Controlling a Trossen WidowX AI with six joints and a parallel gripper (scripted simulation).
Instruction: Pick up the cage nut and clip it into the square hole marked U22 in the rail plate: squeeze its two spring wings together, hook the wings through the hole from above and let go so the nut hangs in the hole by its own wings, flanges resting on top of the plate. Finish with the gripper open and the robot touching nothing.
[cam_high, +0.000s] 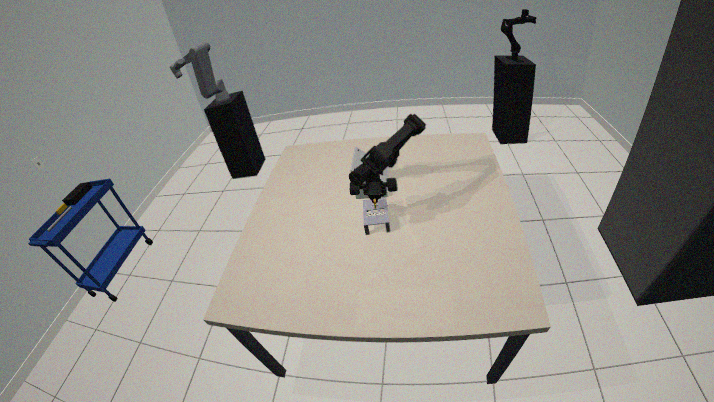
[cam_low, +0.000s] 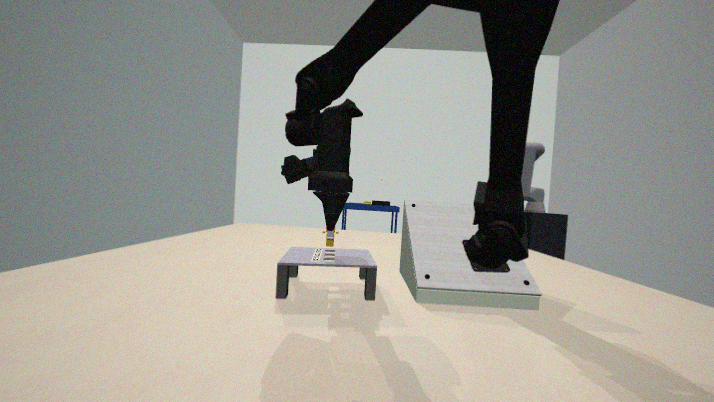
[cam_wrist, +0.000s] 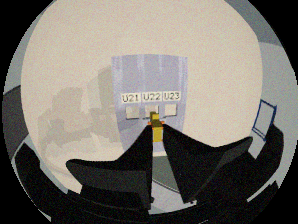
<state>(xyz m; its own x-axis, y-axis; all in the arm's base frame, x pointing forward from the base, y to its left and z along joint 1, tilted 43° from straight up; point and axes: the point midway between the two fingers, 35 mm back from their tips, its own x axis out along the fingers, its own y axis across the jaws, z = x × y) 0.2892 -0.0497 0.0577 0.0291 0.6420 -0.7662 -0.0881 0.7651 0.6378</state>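
Top view: blue two-shelf cart (cam_high: 111, 255) (cam_low: 371, 206) (cam_wrist: 265, 119) at left, on castors; black item (cam_high: 77, 194) (cam_low: 381, 203) and smaller yellow item (cam_high: 62, 208) (cam_low: 367, 202) on its upper shelf. Grey arm (cam_high: 202, 70) (cam_low: 531, 172) on black pedestal (cam_high: 235, 135) (cam_low: 547, 235); farther right, small black arm (cam_high: 509, 35) on second pedestal (cam_high: 513, 102)
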